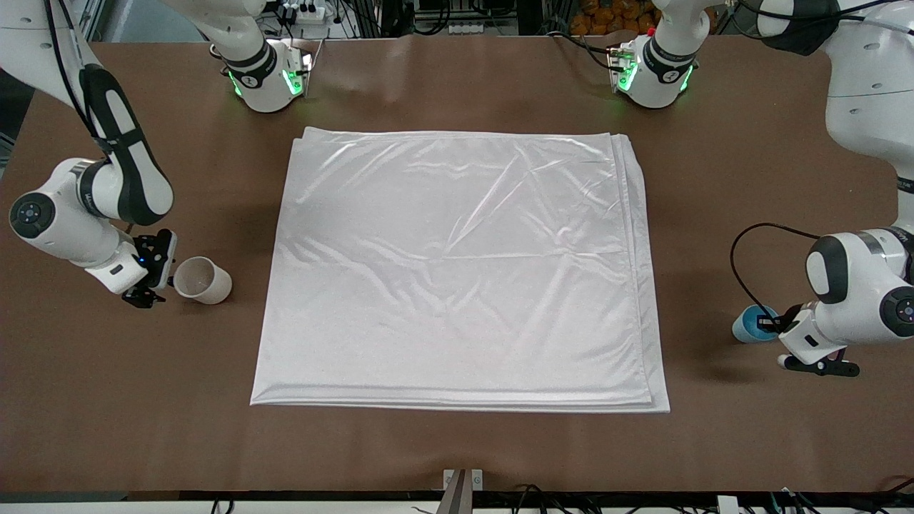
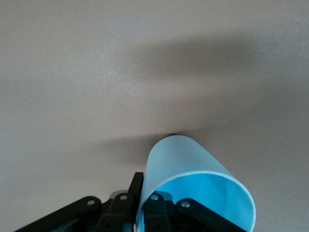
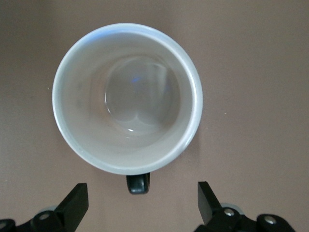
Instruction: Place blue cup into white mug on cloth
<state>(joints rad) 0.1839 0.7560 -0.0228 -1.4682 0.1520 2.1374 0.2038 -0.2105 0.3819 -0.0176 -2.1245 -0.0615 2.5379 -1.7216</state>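
The blue cup (image 1: 748, 325) is at the left arm's end of the table, off the cloth (image 1: 457, 271). My left gripper (image 1: 772, 323) is shut on its rim. In the left wrist view one finger (image 2: 136, 186) presses the outside of the cup (image 2: 183, 159) and the other is inside; my left gripper (image 2: 145, 195) grips the wall. The white mug (image 1: 203, 280) stands on the bare table at the right arm's end. My right gripper (image 1: 157, 275) is open beside it. In the right wrist view the mug (image 3: 126, 99) is empty, and its black handle (image 3: 137, 183) points into my open right gripper (image 3: 142, 203).
The brown table (image 1: 457, 442) surrounds the cloth with bare strips on all sides. A black cable (image 1: 742, 264) loops over the table by the left arm. A small metal bracket (image 1: 463, 482) sits at the table's edge nearest the front camera.
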